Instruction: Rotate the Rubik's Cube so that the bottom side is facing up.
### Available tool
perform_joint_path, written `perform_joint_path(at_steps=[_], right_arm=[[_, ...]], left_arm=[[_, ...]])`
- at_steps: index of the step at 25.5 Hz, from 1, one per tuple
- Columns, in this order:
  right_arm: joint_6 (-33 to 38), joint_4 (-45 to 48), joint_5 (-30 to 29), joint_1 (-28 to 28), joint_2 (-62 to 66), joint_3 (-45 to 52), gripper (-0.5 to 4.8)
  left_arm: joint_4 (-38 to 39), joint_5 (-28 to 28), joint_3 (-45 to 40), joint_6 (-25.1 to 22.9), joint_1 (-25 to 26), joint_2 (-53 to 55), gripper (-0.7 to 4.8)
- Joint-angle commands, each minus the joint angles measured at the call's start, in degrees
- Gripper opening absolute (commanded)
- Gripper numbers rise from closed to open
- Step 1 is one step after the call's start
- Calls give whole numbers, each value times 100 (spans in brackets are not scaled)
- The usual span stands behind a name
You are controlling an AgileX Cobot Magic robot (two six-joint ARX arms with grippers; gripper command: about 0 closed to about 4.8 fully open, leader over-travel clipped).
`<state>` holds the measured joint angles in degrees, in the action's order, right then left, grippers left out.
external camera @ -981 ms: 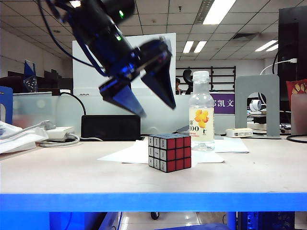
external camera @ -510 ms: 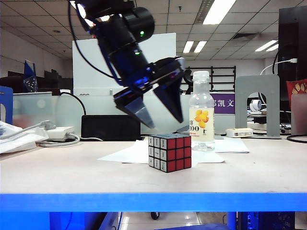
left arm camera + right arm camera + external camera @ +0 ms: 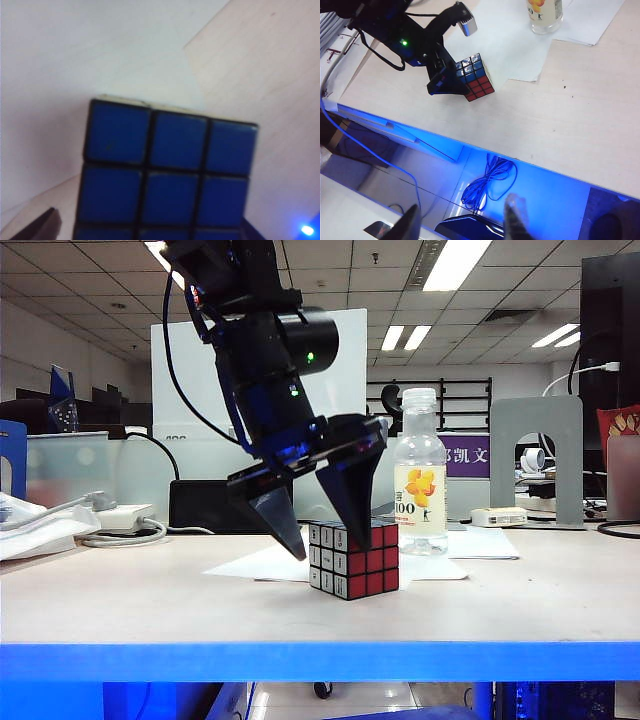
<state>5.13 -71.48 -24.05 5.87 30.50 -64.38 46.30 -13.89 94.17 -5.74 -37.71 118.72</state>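
The Rubik's Cube [image 3: 354, 559] sits on the bench [image 3: 150, 610], resting on the near edge of a white sheet of paper [image 3: 270, 562], with a red face and a white, dark-marked face turned toward the exterior camera. The left wrist view looks almost straight down on its blue top face [image 3: 165, 175]. The left end effector [image 3: 324, 540] hangs directly over the cube with its two dark fingers spread wide and pointing down. One finger [image 3: 280, 520] reaches down just beside the cube's white side, and the other crosses in front of its top edge. Whether either finger touches the cube cannot be told, and nothing is pinched between them. From the right wrist view the same end effector [image 3: 451, 60] straddles the cube [image 3: 475, 77], one finger on each side. The right end effector [image 3: 462, 220] is well apart from the cube, out beyond the bench's blue front edge [image 3: 485, 165], with the floor below it. Its two fingers stand apart with nothing between them. A clear bottle [image 3: 420, 475] with a yellow label stands upright just behind the cube, on the same paper. A black box [image 3: 230, 505] lies farther back on the bench.
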Motion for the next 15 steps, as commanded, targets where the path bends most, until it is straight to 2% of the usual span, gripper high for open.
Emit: perform_joint_path(at_steps=[1, 15], right_arm=[[-72, 44, 4, 4, -7, -15, 213], [-223, -299, 221, 188, -9, -15, 213]], left_arm=[[-116, -15, 31, -201, -2, 24, 439], [-664, -48, 44, -501, -28, 308, 438]])
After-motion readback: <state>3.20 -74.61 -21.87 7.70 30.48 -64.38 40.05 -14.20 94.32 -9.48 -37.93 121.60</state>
